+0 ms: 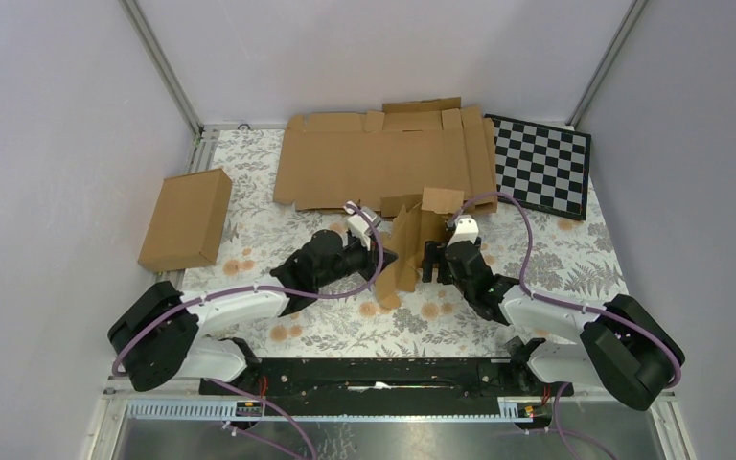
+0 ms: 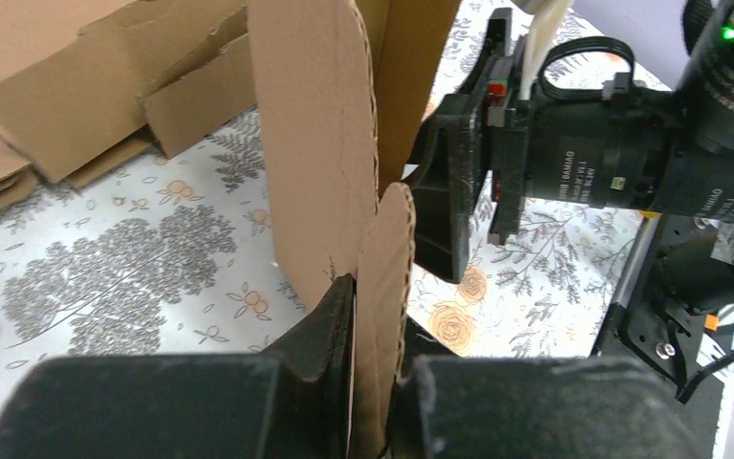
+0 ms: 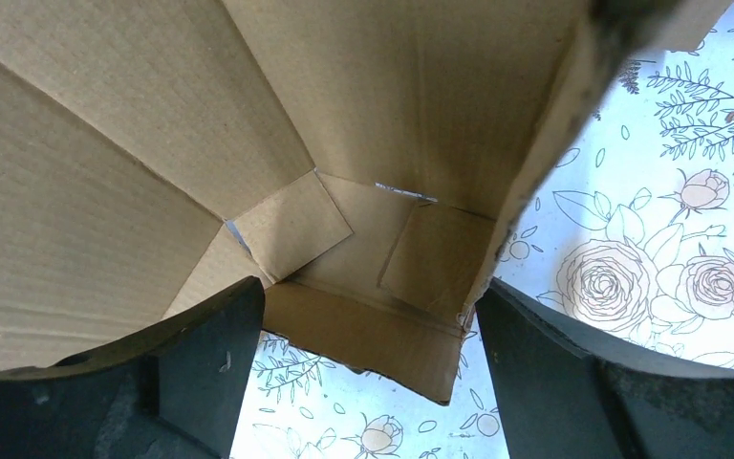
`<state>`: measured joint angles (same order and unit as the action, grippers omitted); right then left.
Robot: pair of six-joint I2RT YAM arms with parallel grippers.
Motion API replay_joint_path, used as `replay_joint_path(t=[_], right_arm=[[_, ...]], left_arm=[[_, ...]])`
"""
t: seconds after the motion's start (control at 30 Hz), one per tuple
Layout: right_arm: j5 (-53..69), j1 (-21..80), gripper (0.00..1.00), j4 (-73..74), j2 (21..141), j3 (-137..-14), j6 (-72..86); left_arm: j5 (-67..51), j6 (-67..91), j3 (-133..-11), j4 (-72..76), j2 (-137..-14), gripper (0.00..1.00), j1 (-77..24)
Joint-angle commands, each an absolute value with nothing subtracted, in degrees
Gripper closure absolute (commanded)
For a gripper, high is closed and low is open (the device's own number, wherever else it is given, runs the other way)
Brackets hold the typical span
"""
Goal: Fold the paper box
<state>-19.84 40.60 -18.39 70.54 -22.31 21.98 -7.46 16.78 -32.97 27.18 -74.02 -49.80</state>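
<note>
1. Two grippers meet mid-table on one piece of cardboard. The left gripper (image 2: 376,378) is pinched down hard on a rounded tab (image 2: 387,277) of the paper box (image 1: 410,244), one pad on each face of the corrugated board.
2. Over to the right gripper (image 3: 371,325): jaws spread wide, its dark fingers (image 3: 201,344) on either side of the box's lower edge, which sits in the gap between them. Whether either finger touches the cardboard, I cannot tell.
3. The box stands partly folded between the two wrists, right at the centre of the table. Its panels are upright and its hollow inside faces the right wrist camera, with creases and small inner flaps on show.
4. From above, both arms reach in from the near edge and angle toward each other, with purple cables looping over them.
5. Further out, a closed carton (image 1: 187,218) lies near the left edge, well apart from the action.
6. Wide, flat cardboard sheets (image 1: 383,158) lie at the back, just behind the box.
7. Back right, a checkerboard (image 1: 541,163) sits beside those sheets.
8. Everything rests on a floral cloth (image 1: 575,259).
</note>
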Motion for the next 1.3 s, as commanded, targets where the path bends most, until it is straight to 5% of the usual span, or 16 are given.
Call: replay_joint_path(t=[0.0,1.07,1.27], right_arm=[[-17.3,40.4,0.12,-19.9,69.7,-22.2,21.9],[-14.3,40.1,0.16,-21.4,69.2,-20.8,22.0],[-14.5,39.6,0.06,-21.4,67.6,-20.1,22.1]], left_arm=[[-13.1,19.2,-35.5,32.2,-76.3,0.93,-51.2],[-22.0,22.8,-40.0,36.5,-84.7,0.93,-52.4],[-19.1,21.4,-38.7,34.3,-83.3,0.93,-52.5]])
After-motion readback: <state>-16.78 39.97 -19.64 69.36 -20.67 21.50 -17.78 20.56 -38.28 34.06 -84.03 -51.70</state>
